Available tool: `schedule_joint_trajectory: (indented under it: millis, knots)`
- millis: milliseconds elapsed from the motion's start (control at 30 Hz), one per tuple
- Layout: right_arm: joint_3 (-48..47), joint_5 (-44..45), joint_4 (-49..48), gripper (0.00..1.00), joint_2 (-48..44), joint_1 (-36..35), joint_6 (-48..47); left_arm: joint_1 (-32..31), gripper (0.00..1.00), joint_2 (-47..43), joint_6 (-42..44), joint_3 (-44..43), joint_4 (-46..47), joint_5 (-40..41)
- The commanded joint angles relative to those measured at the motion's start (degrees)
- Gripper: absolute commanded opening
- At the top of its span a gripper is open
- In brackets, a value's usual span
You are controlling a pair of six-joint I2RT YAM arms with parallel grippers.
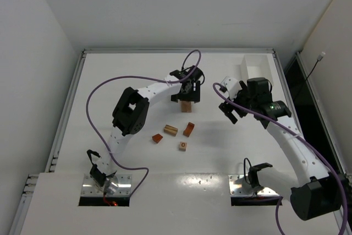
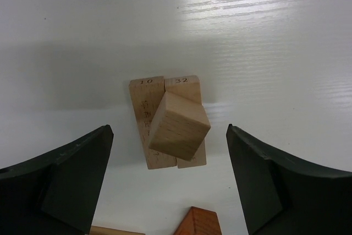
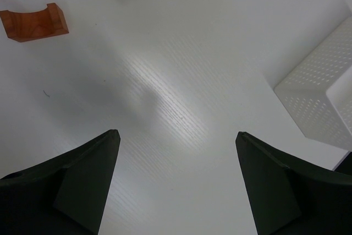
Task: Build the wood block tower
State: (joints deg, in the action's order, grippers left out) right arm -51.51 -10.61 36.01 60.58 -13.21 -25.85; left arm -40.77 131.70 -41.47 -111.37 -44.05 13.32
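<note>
Wood block tower (image 2: 176,127): one tan cube sits skewed on two flat tan blocks lying side by side, ends printed "10" and "32". It stands mid-table toward the far side, well apart from every edge of the table (image 1: 110,70), and the left gripper (image 2: 169,133) has its jaws spread wide either side, touching nothing. Loose pieces lie nearer the arms: tan block (image 1: 170,130), reddish arch (image 1: 188,129), reddish block (image 1: 157,138), marked cube (image 1: 182,146). White perforated tray (image 3: 322,100) sits at the far right corner; the right gripper (image 3: 177,136), jaws wide apart and holding nothing, hangs over bare table between tray and arch.
</note>
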Motion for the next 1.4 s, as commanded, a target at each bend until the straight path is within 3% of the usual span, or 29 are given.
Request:
schedule_joint_trajectory:
  millis: [0, 233, 400, 533, 567, 667, 833, 900, 1000, 1367]
  knots:
    - [0.62, -0.02, -1.91, 0.84, -0.46, 0.20, 0.62, 0.43, 0.82, -1.70, 0.34, -1.74, 0.90, 0.56]
    - [2.72, 0.59, -2.44, 0.84, -2.30, 0.20, 0.62, 0.43, 0.82, -12.76, 2.27, 1.23, 3.54, 0.39]
    - [3.96, -0.55, -4.28, 0.80, -2.92, 0.20, 3.51, 0.43, 0.82, -25.05, 1.22, 11.43, 5.81, 3.54]
    - [2.47, -1.08, -9.18, 0.67, 1.02, 0.20, 19.10, 3.68, 0.82, -30.09, 3.59, 15.04, 6.35, 10.13]
    - [1.94, -0.47, -10.25, 0.57, 2.25, 0.20, 22.99, 4.73, 0.82, -30.10, 4.98, 15.65, 6.35, 10.93]
    - [-0.60, 0.06, -12.45, 0.42, 9.01, -0.32, 37.73, 10.09, 0.82, -30.89, 7.89, 16.27, 6.35, 11.99]
    - [-7.72, 3.47, -13.77, 0.30, 21.32, -2.69, 53.17, 20.53, 0.93, -32.29, 10.44, 19.25, 5.82, 10.42]
    - [-11.24, 5.24, -13.77, 0.30, 27.12, -4.89, 54.84, 23.10, 0.94, -33.08, 11.67, 20.31, 5.82, 8.75]
    - [-15.37, 5.87, -12.63, 0.21, 34.40, -5.42, 57.31, 26.53, 0.97, -33.79, 12.37, 21.80, 5.21, 7.25]
    - [-27.15, 11.05, -8.86, 0.06, 48.66, -7.88, 56.70, 30.75, 0.98, -35.90, 11.85, 24.54, 5.82, 4.43]
